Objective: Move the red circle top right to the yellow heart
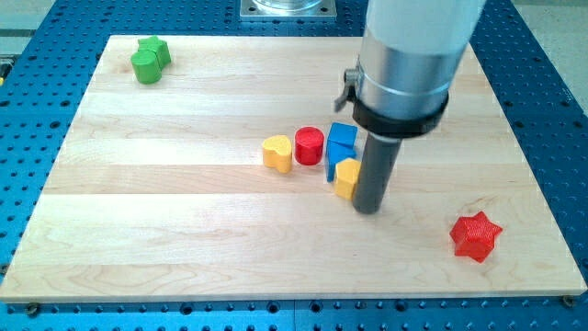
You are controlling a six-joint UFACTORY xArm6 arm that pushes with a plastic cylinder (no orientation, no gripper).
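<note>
My tip (368,208) touching the small yellow block (347,177) from the right, no jaws on this rod, red circle (310,145) just right of the yellow heart (277,153), blue block (341,147) beside them, red star (476,235) near right, green block (150,60) far left.

Arm (418,28): upper section is a broad cylinder, pale grey-white, smooth, slightly blurred at the view's top. Below it a metallic silver band (404,78) with a brushed sheen. A small dark grey lug or clamp piece (350,85) projects from the band on the view's left side. Under the silver band sits a black collar ring (397,119). From the collar descends a straight, narrower rod (377,170), dark grey, plain surface, no markings legible. My tip (369,211) is a flat, blunt end, same dark grey.
</note>
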